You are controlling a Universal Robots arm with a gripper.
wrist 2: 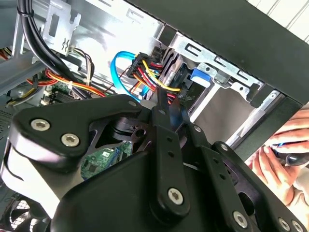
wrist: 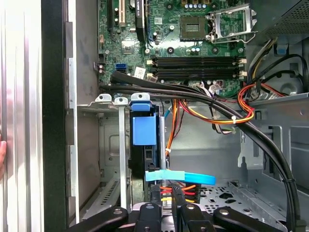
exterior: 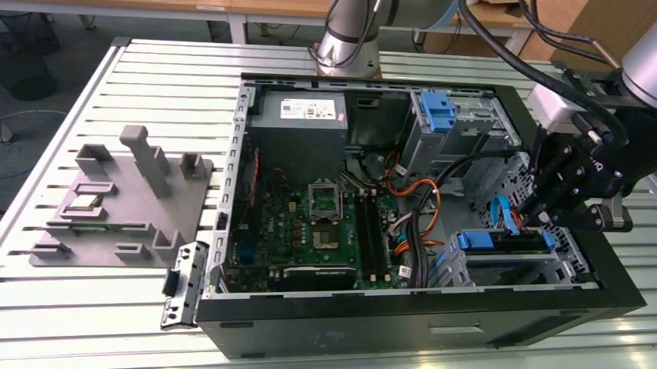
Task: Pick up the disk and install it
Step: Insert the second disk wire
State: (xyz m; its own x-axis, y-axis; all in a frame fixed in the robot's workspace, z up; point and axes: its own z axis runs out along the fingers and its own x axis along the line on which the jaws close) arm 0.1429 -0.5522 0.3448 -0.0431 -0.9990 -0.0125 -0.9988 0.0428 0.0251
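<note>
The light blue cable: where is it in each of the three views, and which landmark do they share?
Exterior view: the light blue cable hangs inside the case, toward the exterior view's right, near a blue plastic tab.
Second wrist view: it loops beside red and yellow wires.
First wrist view: a flat band close to the tab.
Shared landmark: the blue plastic tab.

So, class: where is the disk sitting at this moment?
In the exterior view the disk sits edge-up in the drive bay at the computer case's front corner, on the exterior view's right, just below the gripper.
</note>
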